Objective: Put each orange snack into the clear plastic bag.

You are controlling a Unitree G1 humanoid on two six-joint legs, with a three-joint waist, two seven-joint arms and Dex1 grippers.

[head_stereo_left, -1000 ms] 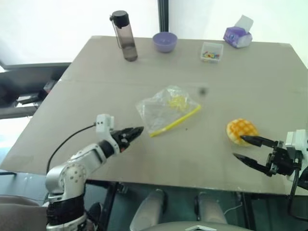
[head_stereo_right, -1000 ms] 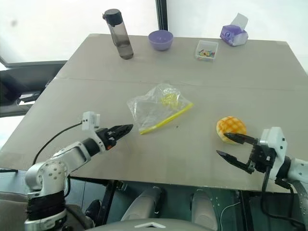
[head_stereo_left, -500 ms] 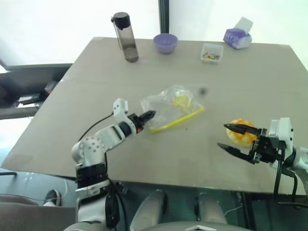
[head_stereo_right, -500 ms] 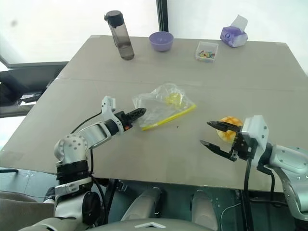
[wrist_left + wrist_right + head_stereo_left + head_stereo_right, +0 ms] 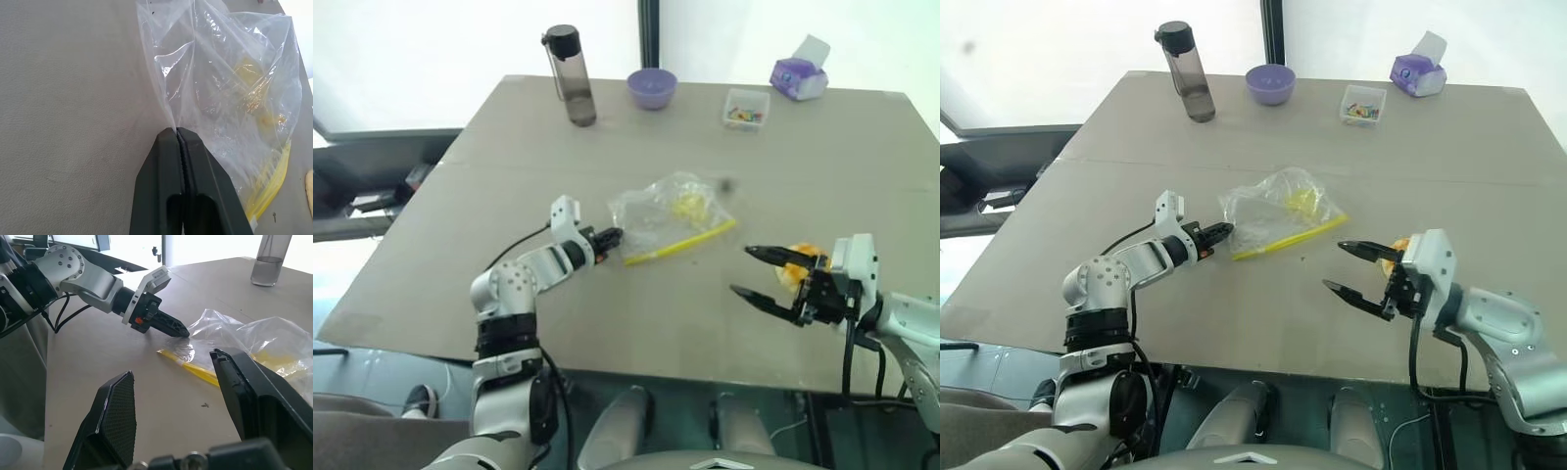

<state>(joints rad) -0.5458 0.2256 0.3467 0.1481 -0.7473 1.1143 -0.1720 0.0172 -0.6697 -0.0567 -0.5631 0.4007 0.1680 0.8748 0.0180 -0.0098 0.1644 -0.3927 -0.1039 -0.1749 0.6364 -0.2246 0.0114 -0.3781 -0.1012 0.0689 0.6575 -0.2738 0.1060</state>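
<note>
Left gripper (image 5: 177, 131), jaws pressed together on a fold of film at the near-left corner of the clear plastic bag (image 5: 1278, 211), which lies crumpled at the centre of the table (image 5: 1136, 127), its yellow zip strip (image 5: 1291, 238) running along the lower right edge. Right gripper (image 5: 1349, 266), jaws spread and holding nothing, hovers at lower right of centre in the right eye view, with the orange snack (image 5: 795, 266) resting on the table directly behind its fingers and largely hidden by them. The step in hand appears to be anchoring the bag so its mouth can be opened. To do it well, the pinch should probably stay on a single layer near the strip; lifting gently would part the mouth rather than drag the whole bag. The right gripper should likely straddle the bag's edge by the yellow strip before closing.
</note>
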